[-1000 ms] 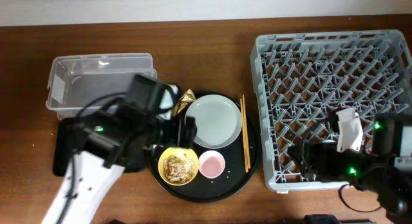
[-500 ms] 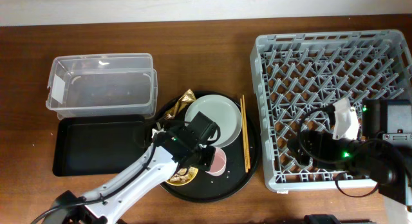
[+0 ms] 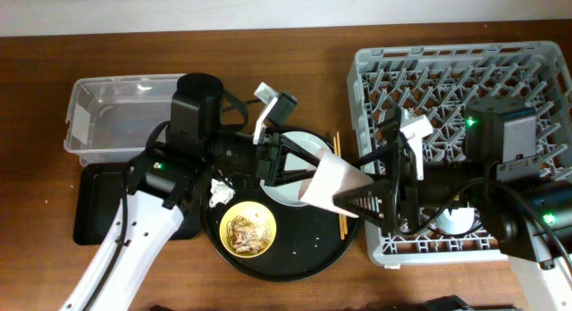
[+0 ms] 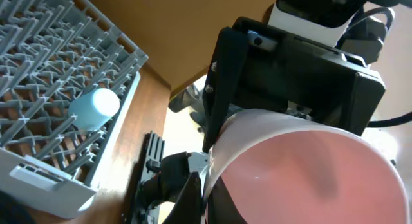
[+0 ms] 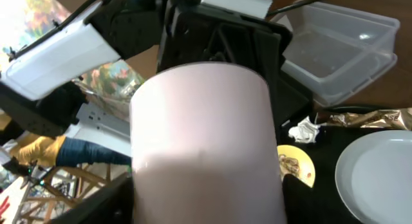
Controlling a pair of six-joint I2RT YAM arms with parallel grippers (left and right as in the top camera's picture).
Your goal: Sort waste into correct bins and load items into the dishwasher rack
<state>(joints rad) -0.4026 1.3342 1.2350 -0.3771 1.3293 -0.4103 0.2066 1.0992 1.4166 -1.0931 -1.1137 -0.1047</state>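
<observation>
A pink cup (image 3: 329,184) hangs on its side above the round tray, held from both ends. My left gripper (image 3: 307,179) is shut on its rim (image 4: 212,179), pinching the wall between the fingers. The right gripper (image 3: 354,193) reaches in from the dishwasher rack (image 3: 447,79), and its fingers press the cup's sides (image 5: 206,147). A blue cup (image 3: 451,220) lies in the rack (image 4: 58,50). The yellow bowl (image 3: 248,229) holds food scraps. The tissue (image 3: 217,191) lies beside it, and the plate (image 3: 313,145) is partly hidden under the arms. The gold wrapper (image 5: 367,118) shows by the plate.
The clear tub (image 3: 107,114) stands at the back left with the black rectangular tray (image 3: 94,213) in front of it. Chopsticks (image 3: 341,223) lie at the right rim of the round black tray (image 3: 304,253), next to the rack's near-left corner.
My left gripper has shut on the pink cup and lifted it off the round tray toward the right. The right arm has swung left out of the rack and closed in round the cup.
</observation>
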